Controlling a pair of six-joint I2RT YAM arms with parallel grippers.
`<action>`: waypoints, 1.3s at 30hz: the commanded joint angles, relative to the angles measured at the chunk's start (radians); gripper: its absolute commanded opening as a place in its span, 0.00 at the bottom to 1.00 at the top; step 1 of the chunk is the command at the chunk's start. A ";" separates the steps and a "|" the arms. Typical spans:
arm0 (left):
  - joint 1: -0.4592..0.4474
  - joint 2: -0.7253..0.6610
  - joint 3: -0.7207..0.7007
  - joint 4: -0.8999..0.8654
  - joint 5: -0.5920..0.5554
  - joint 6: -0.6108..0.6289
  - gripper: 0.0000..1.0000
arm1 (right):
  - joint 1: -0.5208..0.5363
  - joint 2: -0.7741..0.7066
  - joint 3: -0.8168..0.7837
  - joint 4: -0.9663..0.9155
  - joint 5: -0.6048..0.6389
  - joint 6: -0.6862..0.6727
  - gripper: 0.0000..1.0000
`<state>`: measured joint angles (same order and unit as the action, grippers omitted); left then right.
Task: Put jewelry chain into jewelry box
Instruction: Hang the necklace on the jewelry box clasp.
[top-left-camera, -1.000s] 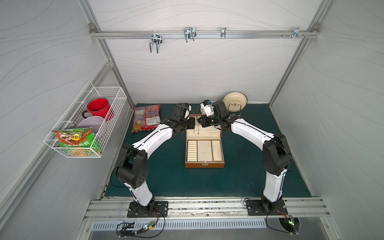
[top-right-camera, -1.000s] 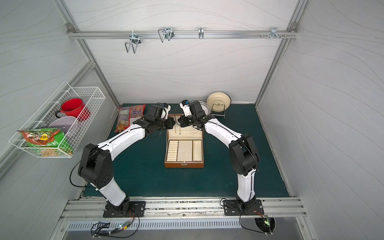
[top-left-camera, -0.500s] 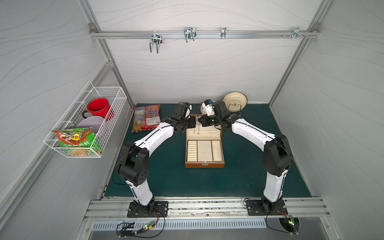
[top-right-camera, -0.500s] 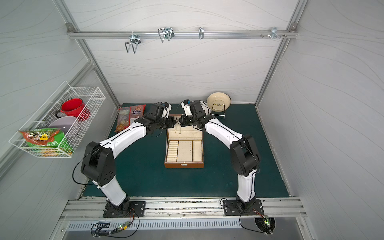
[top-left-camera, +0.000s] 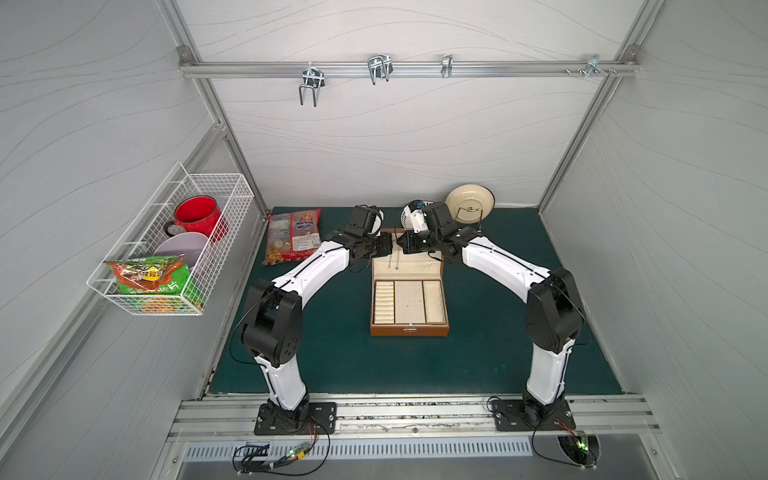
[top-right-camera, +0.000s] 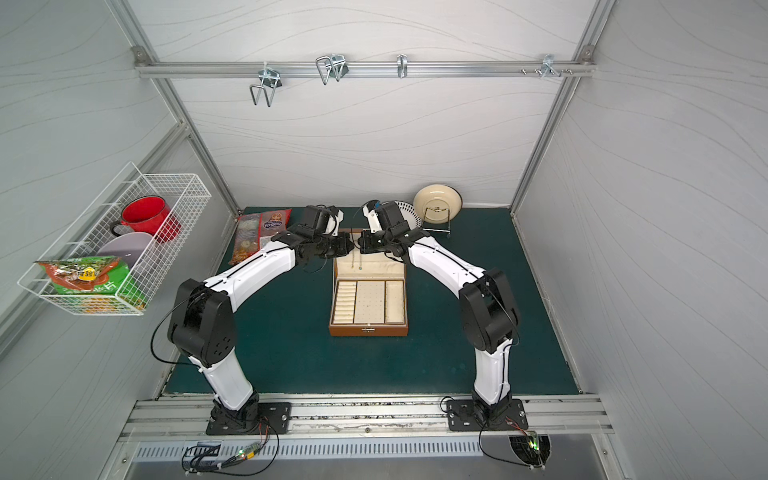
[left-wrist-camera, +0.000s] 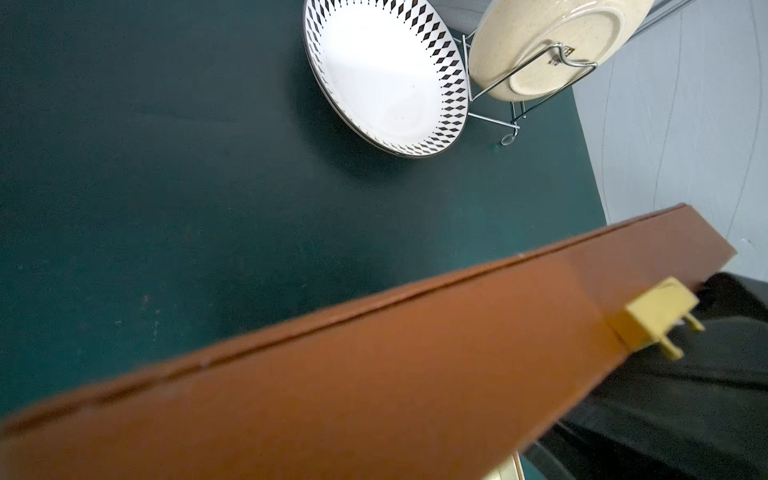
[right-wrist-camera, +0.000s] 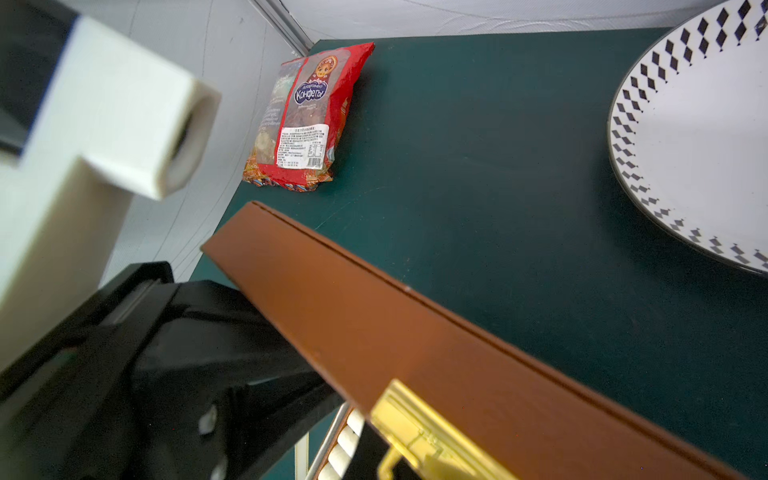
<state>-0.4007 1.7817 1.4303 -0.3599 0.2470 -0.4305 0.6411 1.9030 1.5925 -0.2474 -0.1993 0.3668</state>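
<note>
Left claw (top-left-camera: 390, 246) and right claw (top-left-camera: 400, 243), both pinched narrow, face each other atop the lid (top-left-camera: 419, 262) of the box (top-left-camera: 409, 330), the chain (top-left-camera: 397, 267) hanging just below them

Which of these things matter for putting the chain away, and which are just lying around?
Job: chain, jewelry box.
Lying about: snack packet, patterned plate, cream plate, wall basket holding red mug, bowl, green packet.

Centre frame, the jewelry box (top-left-camera: 409, 330) lies open; left gripper (top-left-camera: 389, 245) and right gripper (top-left-camera: 400, 244) nearly meet at its lid's top edge.
</note>
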 joint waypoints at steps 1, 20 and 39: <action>0.022 0.018 0.014 -0.037 -0.023 -0.012 0.00 | -0.004 0.011 0.024 -0.011 0.031 0.002 0.00; 0.022 0.002 -0.055 -0.010 0.000 -0.014 0.00 | -0.003 0.004 0.008 -0.013 0.018 -0.020 0.23; 0.019 -0.015 -0.030 0.021 0.031 -0.019 0.00 | 0.007 -0.107 -0.093 0.037 0.026 -0.052 0.25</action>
<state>-0.3843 1.7805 1.3701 -0.3592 0.2672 -0.4465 0.6422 1.8370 1.5227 -0.2348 -0.1833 0.3313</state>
